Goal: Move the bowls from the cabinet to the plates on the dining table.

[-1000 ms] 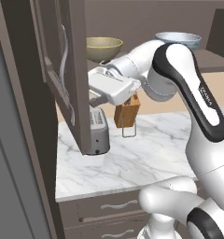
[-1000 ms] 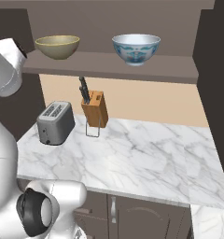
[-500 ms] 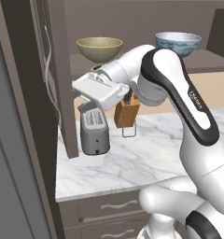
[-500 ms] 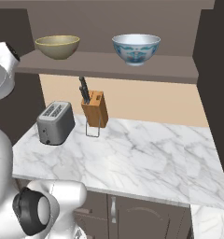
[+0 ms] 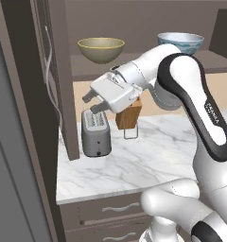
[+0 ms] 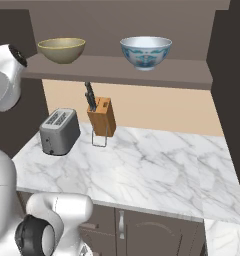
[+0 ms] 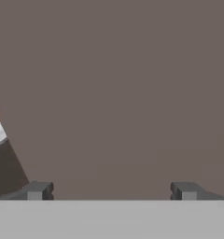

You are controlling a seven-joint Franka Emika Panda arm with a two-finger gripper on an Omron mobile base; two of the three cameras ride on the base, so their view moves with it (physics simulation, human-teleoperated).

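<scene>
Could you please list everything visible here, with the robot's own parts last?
bowls: two; olive-tan bowl left, blue-patterned bowl right, on the cabinet shelf.
cabinet door: one, dark grey-brown, open, left of the counter.
toaster: one, silver, counter's left.
knife block: one, wooden, beside the toaster.
counter: one, white marble, over drawers.
gripper: one, white with dark fingers, open, empty, above the toaster.

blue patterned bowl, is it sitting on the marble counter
No, the blue patterned bowl stands on the cabinet shelf, above the marble counter.
</scene>
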